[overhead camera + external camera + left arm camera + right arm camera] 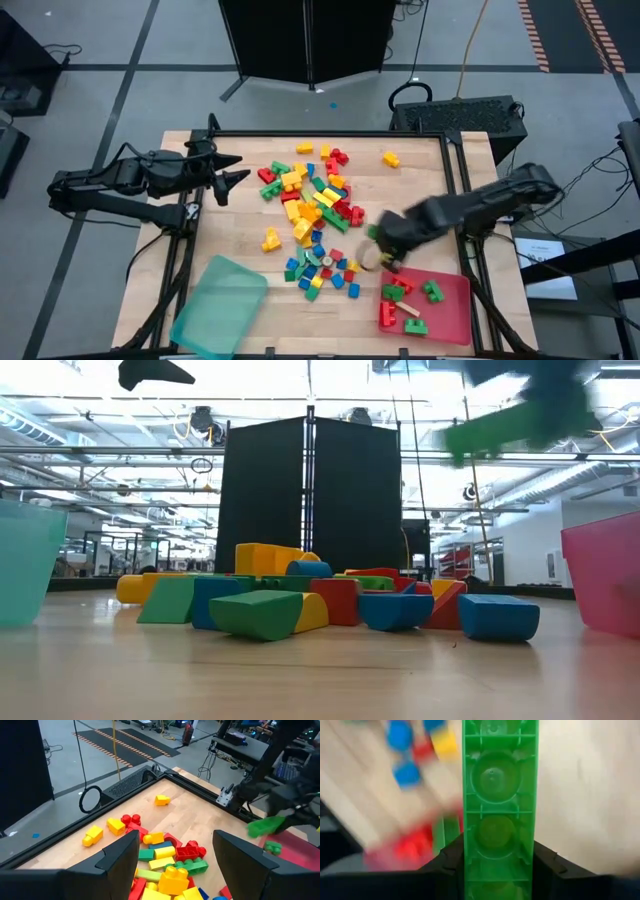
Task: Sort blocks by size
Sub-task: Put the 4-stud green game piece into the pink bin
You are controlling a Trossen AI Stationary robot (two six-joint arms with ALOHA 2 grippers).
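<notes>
A: From above, what is shown?

B: A pale wooden table (420, 190) in a dark frame is seen on a grey floor with taped lines. The blocks (312, 215) are heaped at its middle. A teal tray (220, 305) lies at the near left, a red tray (450, 300) at the near right. The left gripper (232, 172) is parked at the left edge, jaws spread, nothing held. The right gripper (385, 245) is placed between heap and red tray.

A: At table height?

B: The heap is backed by 2 black panels (315, 490) and a bright workshop hall. A long green block (490, 430) is carried high at the right.

A: The wrist cameras?

B: Past the left fingers (120, 857), cables and striped floor mats (135, 742) are seen. In the right wrist view, the jaws are clenched on the long green block (499, 810).
</notes>
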